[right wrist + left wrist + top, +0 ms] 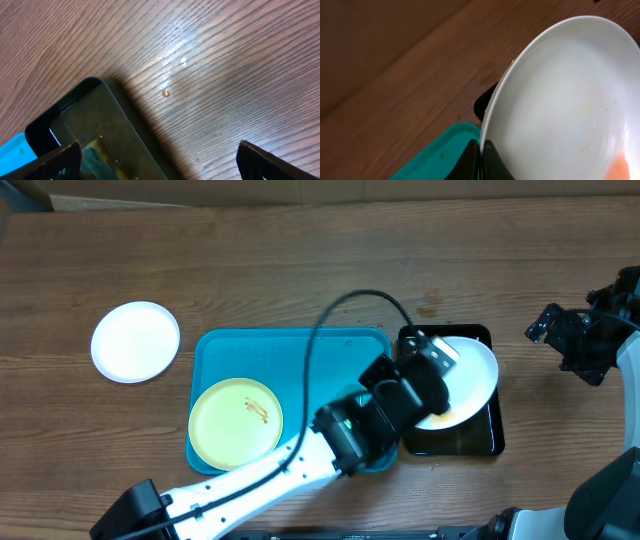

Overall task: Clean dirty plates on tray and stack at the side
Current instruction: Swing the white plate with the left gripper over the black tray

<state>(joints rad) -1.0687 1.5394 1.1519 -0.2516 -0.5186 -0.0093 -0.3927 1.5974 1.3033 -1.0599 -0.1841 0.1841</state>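
My left gripper (428, 363) is shut on the rim of a white plate (472, 372) and holds it tilted over the small black tray (478, 442). In the left wrist view the jaws (482, 159) pinch the plate's edge (565, 100), and an orange smear (618, 165) shows low on the plate. A pale yellow plate (236, 421) with an orange-brown smear lies on the turquoise tray (300, 350). Another white plate (135, 341) lies on the table left of the tray. My right gripper (562, 340) is open and empty over bare table at the right; its fingers (160, 160) are spread wide.
The black tray (105, 125) holds yellowish liquid and something greenish (92, 156). Small crumbs or droplets (165, 92) lie on the wooden table beside it. A corner of the turquoise tray (432, 160) shows under the left wrist.
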